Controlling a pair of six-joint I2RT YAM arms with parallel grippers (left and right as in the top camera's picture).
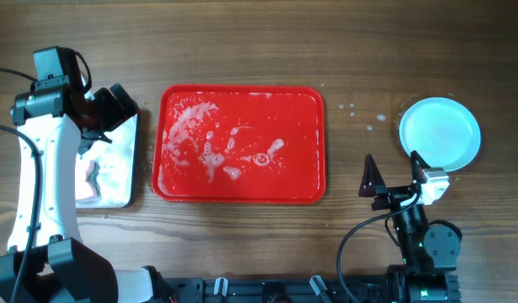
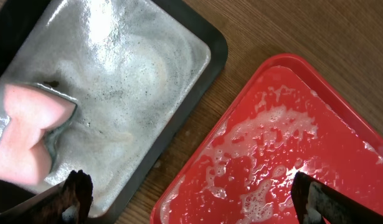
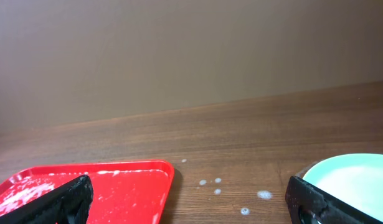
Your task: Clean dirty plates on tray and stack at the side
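Left gripper (image 2: 191,196), right gripper (image 3: 188,196) gape empty; turquoise-white round plates (image 1: 440,133) look stacked upper right; lift left straight up, clear of pink foam sponge (image 2: 26,134).

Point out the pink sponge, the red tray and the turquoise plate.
pink sponge (image 2: 26,130), left wrist view, middle of its top face.
red tray (image 1: 299,172), overhead view, bare patch of its floor near the right end.
turquoise plate (image 1: 440,133), overhead view, centre of its well.

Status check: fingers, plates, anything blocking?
Left fingers open, empty, over pan; sponge in it. Right fingers open, empty, beside plates. Plates off tray, at the right; tray sudsy. Nothing blocking.
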